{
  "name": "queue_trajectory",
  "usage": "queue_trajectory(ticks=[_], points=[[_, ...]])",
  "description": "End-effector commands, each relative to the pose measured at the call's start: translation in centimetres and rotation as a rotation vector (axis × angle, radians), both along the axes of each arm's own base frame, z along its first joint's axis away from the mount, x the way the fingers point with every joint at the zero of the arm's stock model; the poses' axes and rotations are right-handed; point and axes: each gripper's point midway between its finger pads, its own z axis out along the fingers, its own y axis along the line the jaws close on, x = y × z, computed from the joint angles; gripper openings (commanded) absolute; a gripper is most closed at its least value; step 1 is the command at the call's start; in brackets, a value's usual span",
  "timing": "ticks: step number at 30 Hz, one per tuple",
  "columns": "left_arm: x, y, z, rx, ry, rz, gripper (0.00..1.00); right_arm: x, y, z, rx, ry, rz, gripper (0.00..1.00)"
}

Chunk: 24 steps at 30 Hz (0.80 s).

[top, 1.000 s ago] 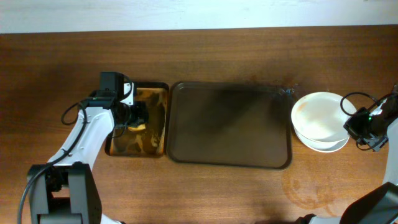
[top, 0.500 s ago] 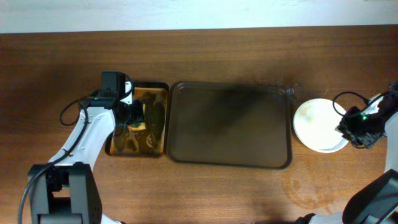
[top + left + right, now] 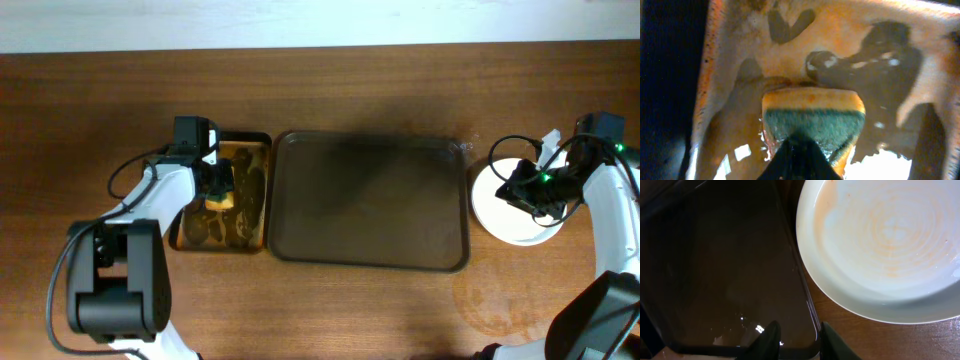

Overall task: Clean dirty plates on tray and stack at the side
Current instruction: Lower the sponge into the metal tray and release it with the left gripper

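A stack of white plates (image 3: 497, 218) rests on the bare wood just right of the large dark-brown tray (image 3: 370, 200), which carries nothing. The top plate (image 3: 885, 240) shows faint orange streaks. My right gripper (image 3: 508, 192) hovers over the stack's left part. In the right wrist view it (image 3: 799, 326) is open above the tray's corner (image 3: 725, 255), with nothing between its fingers. My left gripper (image 3: 220, 183) hangs over the small tray. Its jaws (image 3: 800, 150) meet in a point just in front of the sponge (image 3: 812, 117).
The small black-rimmed tray (image 3: 247, 235), with orange-brown liquid, sits against the big tray's left side; the yellow-green sponge (image 3: 221, 200) lies in it. Bare wood (image 3: 865, 337) runs between big tray and plates. A faint ring stain (image 3: 495, 300) marks the table at front right.
The right gripper let go of the top plate, which settled onto the stack. It then swung left over the plates. The left jaws closed over the small tray.
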Motion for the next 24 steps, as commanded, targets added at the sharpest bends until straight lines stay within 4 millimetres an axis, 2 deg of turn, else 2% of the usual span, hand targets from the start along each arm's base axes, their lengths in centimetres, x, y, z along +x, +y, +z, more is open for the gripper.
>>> queue_trajectory(ticks=[1, 2, 4, 5, 8, 11, 12, 15, 17, 18, 21, 24], points=[[-1.2, 0.2, -4.0, 0.014, 0.106, 0.000, 0.07, 0.2, 0.3, 0.3, 0.004, -0.008, 0.019, 0.27], [-1.5, 0.2, -4.5, 0.014, 0.125, 0.000, 0.14, 0.2, 0.4, 0.3, 0.004, -0.007, 0.019, 0.27], [-1.7, 0.1, -4.6, 0.011, 0.133, -0.001, 0.12, 0.1, 0.4, 0.3, 0.005, -0.006, 0.019, 0.27], [-1.5, 0.1, -3.9, 0.010, 0.125, -0.002, 0.12, 0.1, 0.4, 0.2, 0.005, -0.004, 0.019, 0.27], [-0.3, -0.6, 0.0, -0.024, 0.062, -0.015, 0.21, 0.1, 0.4, 0.2, 0.005, -0.004, 0.019, 0.27], [0.1, -0.9, 4.0, -0.045, -0.014, -0.023, 0.45, 0.1, 0.4, 0.2, 0.006, -0.004, 0.019, 0.27], [-0.3, -0.9, 4.7, -0.046, -0.012, -0.023, 0.45, 0.1, 0.4, 0.2, 0.005, -0.004, 0.019, 0.27], [-1.3, -1.0, 4.3, -0.050, 0.030, -0.024, 0.43, 0.1, 0.4, 0.2, 0.005, -0.004, 0.019, 0.27], [-2.3, -1.5, 3.2, -0.081, 0.061, -0.034, 0.26, 0.1, 0.4, 0.2, 0.005, -0.004, 0.019, 0.27], [-2.7, -1.5, 2.7, -0.080, 0.072, -0.034, 0.22, 0.1, 0.4, 0.2, 0.005, -0.004, 0.019, 0.27], [-3.3, -1.5, 1.1, -0.080, 0.072, -0.033, 0.23, 0.1, 0.4, 0.2, 0.005, -0.004, 0.019, 0.27], [-4.2, -1.2, -1.4, -0.066, 0.095, -0.028, 0.23, 0.1, 0.4, 0.2, 0.006, -0.003, 0.019, 0.27]])
